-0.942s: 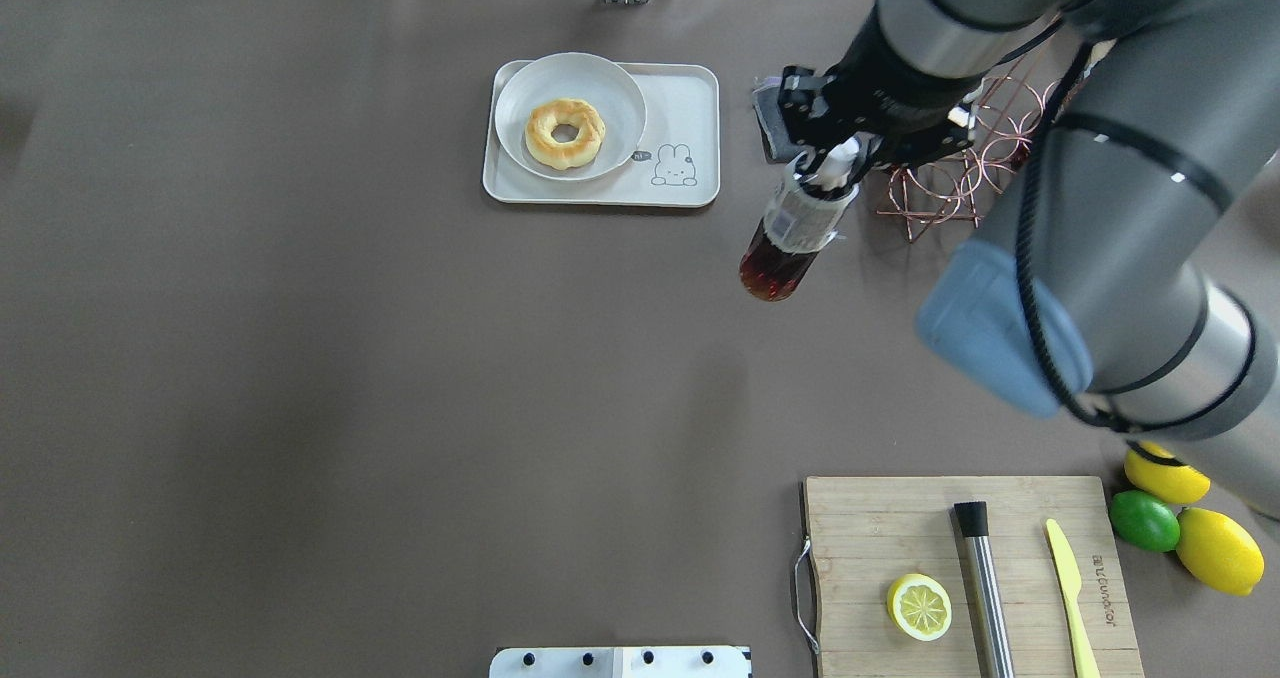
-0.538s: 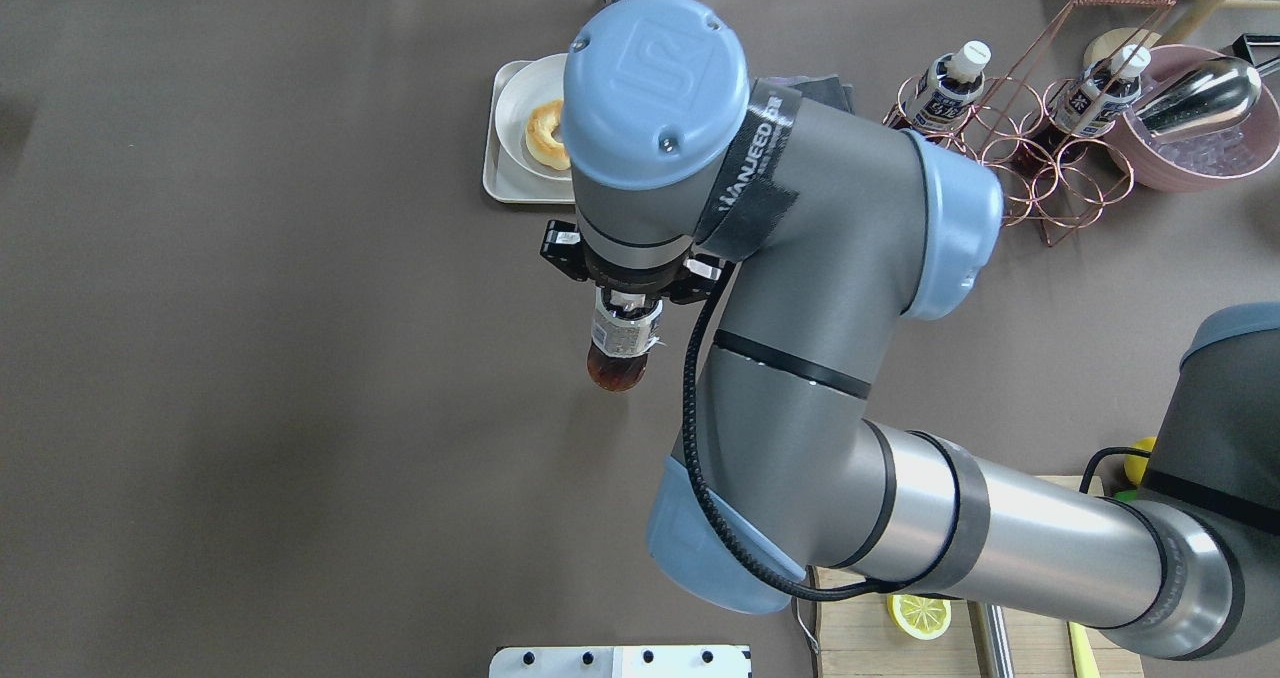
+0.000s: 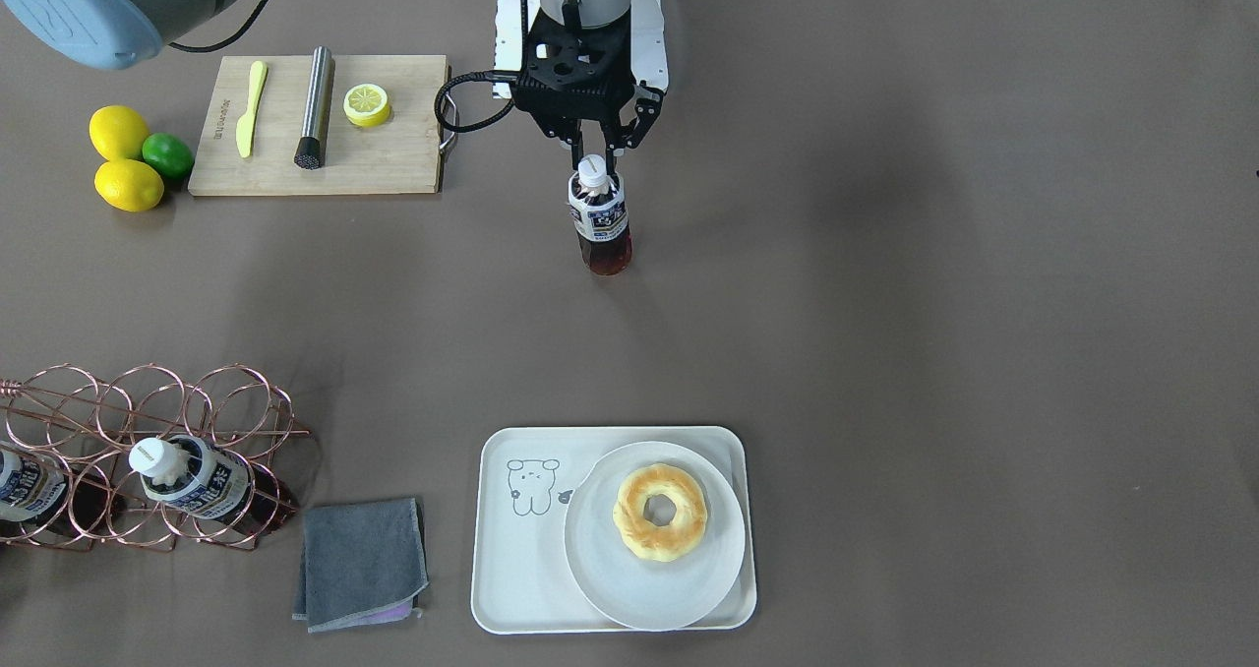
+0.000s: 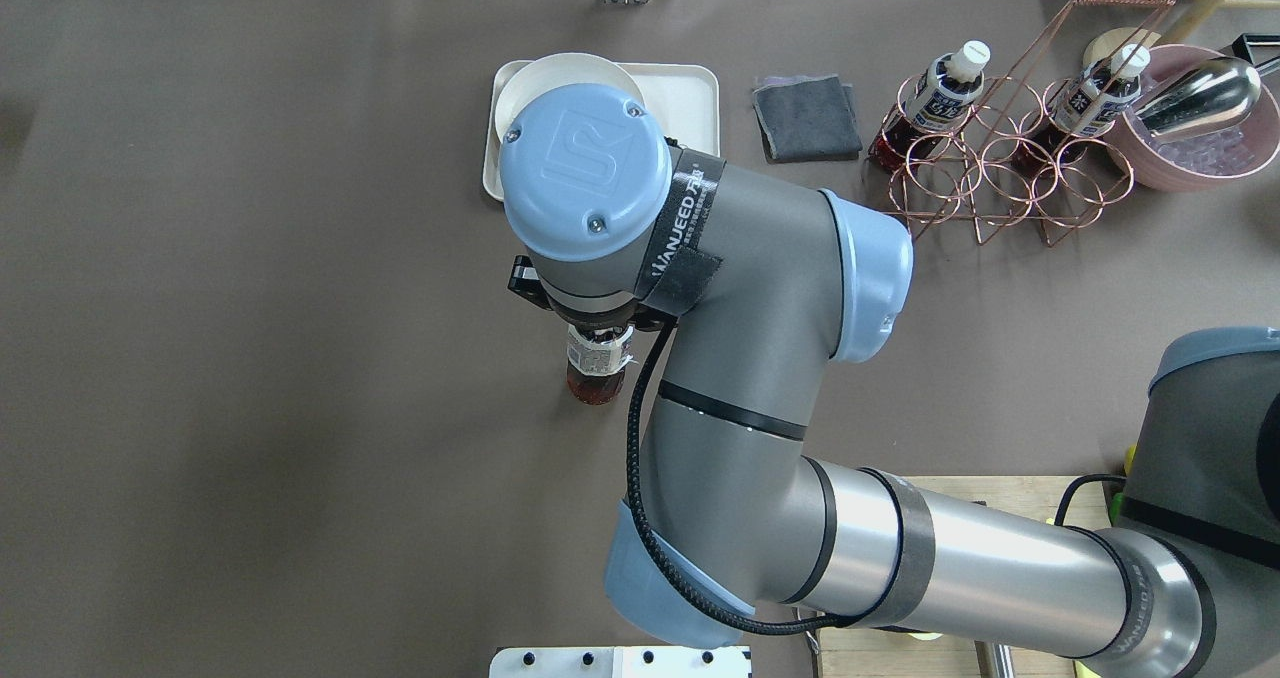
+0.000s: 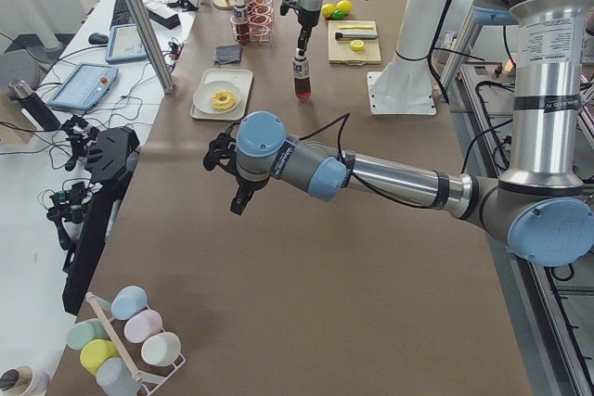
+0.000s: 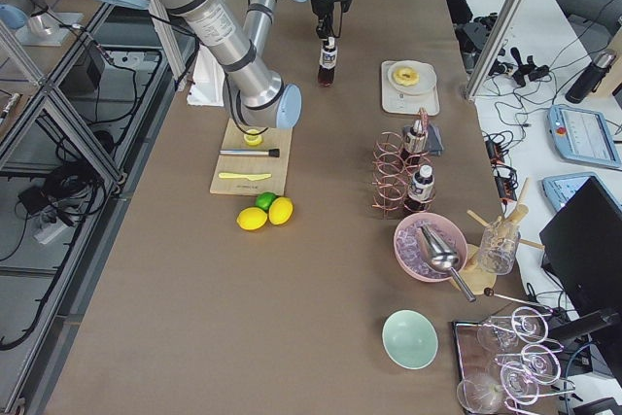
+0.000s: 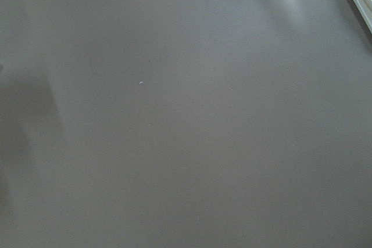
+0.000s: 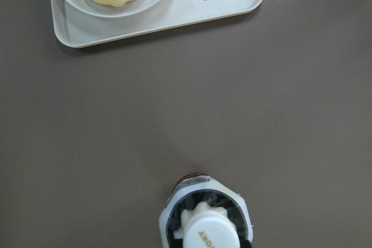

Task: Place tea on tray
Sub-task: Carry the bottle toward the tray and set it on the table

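Pinches the tea (image 3: pixel 600 216) by its top in the right gripper (image 3: pixel 593 160), far from the tray (image 3: pixel 521 574). The left gripper (image 5: pixel 238 205) is open and empty.

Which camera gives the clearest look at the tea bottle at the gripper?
Exterior front-facing: the tea bottle shows whole, cap to base. Overhead: arm hides most. Right wrist: top only. Side views: tiny. Left wrist: none.
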